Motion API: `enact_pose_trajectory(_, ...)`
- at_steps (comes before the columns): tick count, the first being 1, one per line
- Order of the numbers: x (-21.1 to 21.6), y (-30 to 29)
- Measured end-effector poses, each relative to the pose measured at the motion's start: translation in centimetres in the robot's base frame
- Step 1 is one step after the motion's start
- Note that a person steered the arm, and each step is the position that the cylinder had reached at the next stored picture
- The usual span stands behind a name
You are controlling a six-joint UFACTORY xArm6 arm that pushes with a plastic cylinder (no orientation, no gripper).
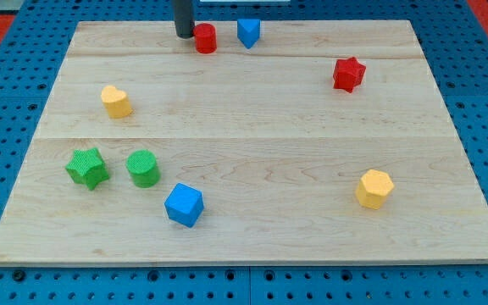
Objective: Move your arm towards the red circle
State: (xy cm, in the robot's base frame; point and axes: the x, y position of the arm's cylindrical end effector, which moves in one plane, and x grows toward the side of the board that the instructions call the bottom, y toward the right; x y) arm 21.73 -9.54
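Note:
The red circle is a small red cylinder near the view's top, left of centre, on the wooden board. My tip is the lower end of a dark rod coming down from the view's top edge. It stands just to the left of the red circle, touching it or very nearly so; I cannot tell which.
A blue block sits just right of the red circle. A red star is at the upper right. A yellow heart-like block is at the left. A green star, green circle, blue cube and yellow hexagon lie lower down.

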Motion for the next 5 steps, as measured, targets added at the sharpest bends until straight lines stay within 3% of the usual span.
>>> enact_pose_trajectory(3, 0.1, -5.2)
enact_pose_trajectory(5, 3.1, -6.4)
